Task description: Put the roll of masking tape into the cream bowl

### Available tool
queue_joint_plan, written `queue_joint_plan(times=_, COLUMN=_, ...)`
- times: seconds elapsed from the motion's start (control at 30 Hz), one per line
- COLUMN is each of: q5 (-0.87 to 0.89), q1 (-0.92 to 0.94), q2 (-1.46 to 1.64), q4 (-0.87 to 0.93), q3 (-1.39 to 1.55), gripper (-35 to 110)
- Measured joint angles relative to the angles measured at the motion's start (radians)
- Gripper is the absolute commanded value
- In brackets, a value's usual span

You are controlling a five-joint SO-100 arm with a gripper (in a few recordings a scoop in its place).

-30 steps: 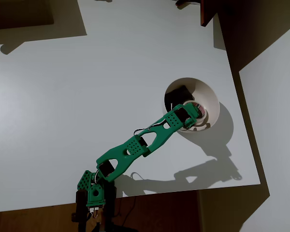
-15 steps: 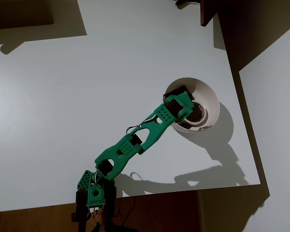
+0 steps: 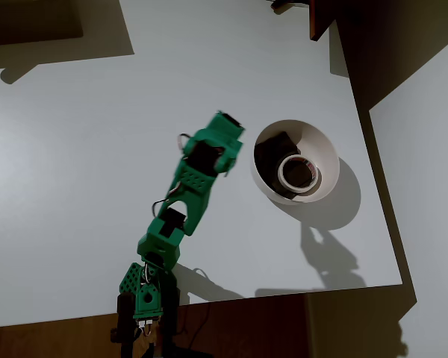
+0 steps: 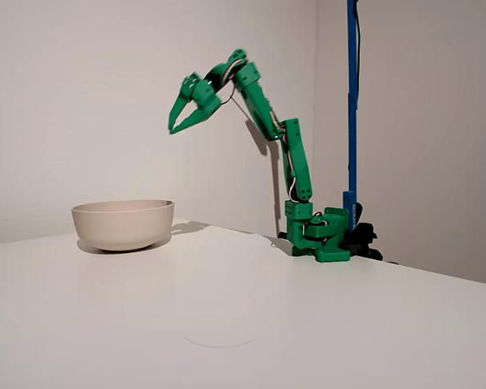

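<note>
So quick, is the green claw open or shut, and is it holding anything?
Gripper: shut and holding nothing, raised high above the table. The roll of masking tape lies inside the cream bowl.

A plain room set up for tests: bare white rectangular table (image 4: 227, 324), blank white walls (image 4: 81, 97), blue upright pole (image 4: 352, 105)

White table (image 3: 82, 149) w/ a cream bowl (image 3: 322, 153) sitting on it toward the right in overhead view, casting a shadow. Green arm base (image 4: 322, 235) is mounted at the table's near edge.
</note>
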Motion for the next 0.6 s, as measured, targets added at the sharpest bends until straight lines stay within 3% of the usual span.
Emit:
queue_joint_plan(times=0.3, q5=-0.077, q1=-0.336, q2=0.339, q4=0.035, q3=0.086, gripper=-8)
queue_joint_plan(times=0.6, q5=-0.094, q1=-0.549, q2=0.773, q4=-0.012, q3=0.634, gripper=-8)
